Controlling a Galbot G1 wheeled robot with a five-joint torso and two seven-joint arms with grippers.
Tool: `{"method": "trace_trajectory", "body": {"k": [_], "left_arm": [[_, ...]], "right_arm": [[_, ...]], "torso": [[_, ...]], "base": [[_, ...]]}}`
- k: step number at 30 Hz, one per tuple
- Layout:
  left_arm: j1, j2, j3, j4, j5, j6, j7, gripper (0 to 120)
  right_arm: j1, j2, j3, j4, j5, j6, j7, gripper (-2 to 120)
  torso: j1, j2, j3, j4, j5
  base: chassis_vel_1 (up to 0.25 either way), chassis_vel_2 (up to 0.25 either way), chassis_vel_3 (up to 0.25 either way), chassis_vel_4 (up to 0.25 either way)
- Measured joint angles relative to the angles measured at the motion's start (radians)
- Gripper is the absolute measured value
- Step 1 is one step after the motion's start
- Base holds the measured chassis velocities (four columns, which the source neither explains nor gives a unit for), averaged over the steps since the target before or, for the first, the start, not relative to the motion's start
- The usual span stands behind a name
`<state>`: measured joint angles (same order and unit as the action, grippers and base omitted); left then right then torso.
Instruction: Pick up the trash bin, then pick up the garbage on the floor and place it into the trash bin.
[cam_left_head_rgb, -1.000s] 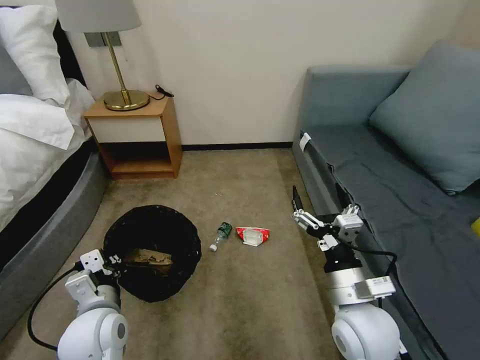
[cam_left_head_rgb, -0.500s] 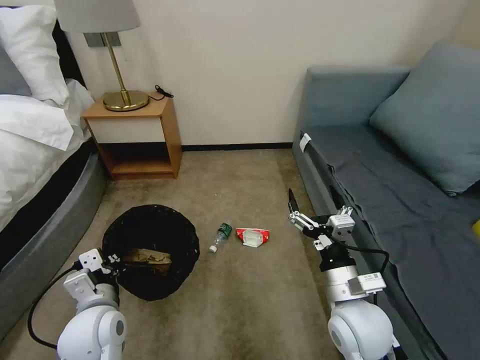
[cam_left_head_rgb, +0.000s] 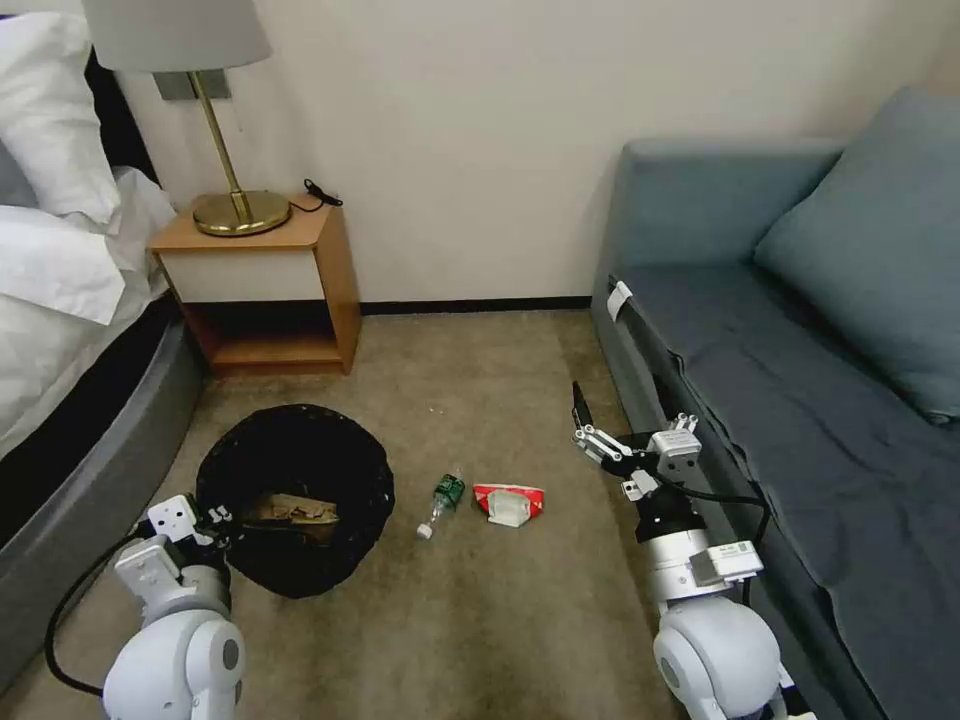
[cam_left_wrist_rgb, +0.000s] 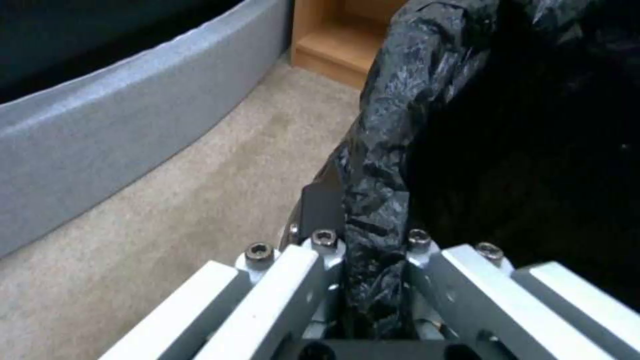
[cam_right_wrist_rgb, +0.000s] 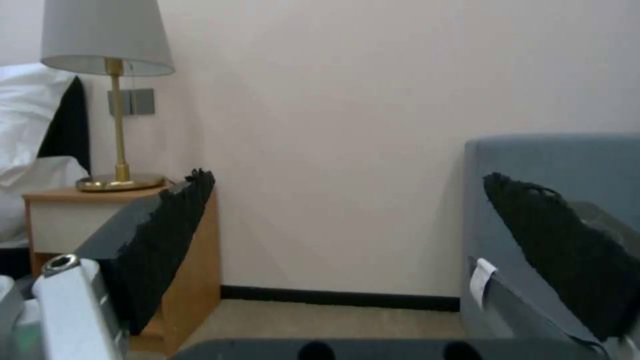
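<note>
While the trash bin (cam_left_head_rgb: 293, 497) hangs above the carpet at my left with its black liner pinched in my left gripper (cam_left_wrist_rgb: 373, 260), most of what changed over the last second is really my own view. The whole room slid a bit, the nightstand (cam_left_head_rgb: 262, 285) and lamp (cam_left_head_rgb: 205, 110) drifting left and the sofa (cam_left_head_rgb: 800, 400) shifting too, so that's me moving, not the stuff on the floor. The bin went along with me, so the hold on its rim looks solid. There's already a brownish wrapper and a tan paper wad (cam_left_head_rgb: 290, 512) lying inside it.

The little bottle (cam_left_head_rgb: 441, 499) and the red-and-white packet (cam_left_head_rgb: 508, 502) are on the carpet just right of the bin, close together but not touching. My right gripper (cam_left_head_rgb: 590, 430) crept a little forward and toward them; it hangs off the floor beside the sofa front, jaws spread wide and holding nothing.

So I reckon I'm halfway: two pieces in, two to go, with the right arm lining up for the packet or the bottle.
</note>
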<state>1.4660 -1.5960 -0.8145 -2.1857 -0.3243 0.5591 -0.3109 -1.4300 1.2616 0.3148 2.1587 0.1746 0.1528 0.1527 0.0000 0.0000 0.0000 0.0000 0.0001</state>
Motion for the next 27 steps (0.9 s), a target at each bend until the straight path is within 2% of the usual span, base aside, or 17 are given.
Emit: {"method": "trace_trajectory", "body": {"k": [12, 20, 22, 23, 26, 27], "left_arm": [[-0.008, 0.005, -0.006, 0.008, -0.011, 0.001, 0.0, 2], [-0.018, 0.013, -0.007, 0.026, -0.016, 0.004, 0.0, 2], [-0.021, 0.018, -0.006, 0.035, -0.016, 0.012, -0.001, 2], [-0.021, 0.018, -0.006, 0.035, -0.016, 0.012, -0.001, 2], [-0.016, 0.024, -0.01, 0.021, 0.004, 0.027, 0.001, 2], [-0.016, 0.024, -0.01, 0.021, 0.004, 0.027, 0.001, 2]], "right_arm": [[0.015, -0.007, -0.007, -0.03, 0.0, -0.002, 0.0, 100], [0.046, -0.052, -0.011, -0.054, 0.023, -0.002, -0.016, 100], [0.066, -0.101, -0.021, -0.073, 0.051, -0.003, -0.023, 100], [0.066, -0.101, -0.021, -0.073, 0.051, -0.003, -0.023, 100], [0.103, -0.21, -0.067, -0.107, 0.163, -0.008, -0.043, 100], [0.103, -0.21, -0.067, -0.107, 0.163, -0.008, -0.043, 100]], "torso": [[0.0, 0.0, 0.0, 0.0, -0.0002], [0.0, 0.0, 0.0, 0.0, 0.0], [0.0, 0.0, 0.0, 0.0, -0.0001], [0.0, 0.0, 0.0, 0.0, -0.0001], [0.0, 0.0, 0.0, -0.0001, -0.0002], [0.0, 0.0, 0.0, -0.0001, -0.0002]], "base": [[-0.093, 0.097, 0.091, -0.098], [-0.02, 0.019, 0.022, -0.015], [0.0, 0.0, 0.0, 0.0], [0.0, 0.0, 0.0, 0.0], [0.0, 0.0, 0.0, 0.0], [0.0, 0.0, 0.0, 0.0]]}}
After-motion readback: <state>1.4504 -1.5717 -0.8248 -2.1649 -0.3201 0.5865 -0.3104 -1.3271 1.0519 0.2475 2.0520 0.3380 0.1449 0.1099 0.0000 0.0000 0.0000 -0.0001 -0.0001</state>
